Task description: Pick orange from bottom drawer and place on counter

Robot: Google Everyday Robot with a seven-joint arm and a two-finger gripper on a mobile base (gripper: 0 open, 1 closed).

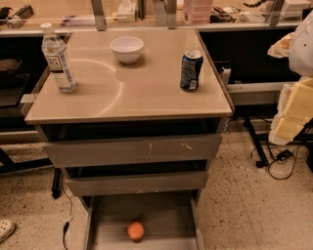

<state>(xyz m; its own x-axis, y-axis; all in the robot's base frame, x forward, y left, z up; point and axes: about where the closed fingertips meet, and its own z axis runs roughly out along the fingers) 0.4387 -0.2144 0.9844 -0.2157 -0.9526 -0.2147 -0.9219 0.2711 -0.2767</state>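
The orange (135, 231) is small, round and bright, and lies on the floor of the bottom drawer (168, 217). That drawer is pulled open at the foot of the grey cabinet. The two upper drawers are slightly open. The counter (146, 93) is the glossy beige top of the cabinet. My gripper (293, 110) shows as a white and pale yellow shape at the right edge of the view. It is right of the cabinet well above counter height, far from the orange, with nothing visibly in it.
On the counter stand a water bottle (57, 58) at the left, a white bowl (127, 49) at the back and a blue can (190, 71) at the right. A long bench (58, 12) runs behind. Cables (274, 158) lie on the floor at the right.
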